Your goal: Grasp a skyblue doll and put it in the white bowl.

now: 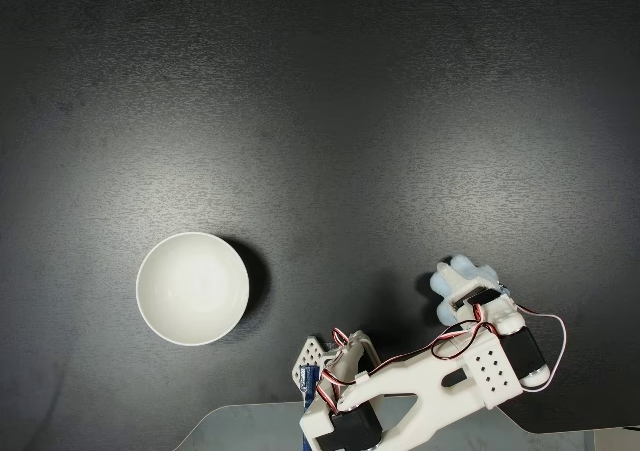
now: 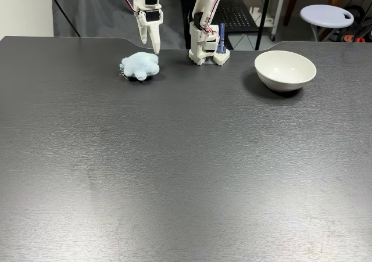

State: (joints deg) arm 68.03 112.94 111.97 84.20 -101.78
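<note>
Table [image 2: 174, 175] noted first, dark and grained across the near half of a fixed view

Further back, found the skyblue doll [image 2: 139, 65] lying flat on that surface at about eleven o'clock, limbs splayed, untouched. Spotted the same doll [image 1: 462, 283] from above in a fixed view, at about four o'clock, partly under the white wrist housing.

Found the white bowl [image 2: 285, 69] level with the doll at about two o'clock, well apart from it and upright. Saw nothing inside the bowl [image 1: 192, 288] from above, at about eight o'clock.

Just beyond the doll, saw the gripper [image 2: 150, 45] hanging tips-down close above its rear edge, without contact. Could not tell whether the jaws were parted or together; looked narrow from this angle, holding nothing. Noted the arm base [image 2: 206, 48] behind, at twelve o'clock, and a stool [image 2: 325, 12] farthest off.

Judged the step in hand to be the descent for the grasp. Needed, on that reading:
- jaws spread wider than the plush body before dropping
- tips shifted toward the doll's middle, not its rim
- descent nearly to the table, since soft pile compresses and slips
- a firm close on the bulk, not on a limb
- a clear lift before swinging toward the bowl
</note>
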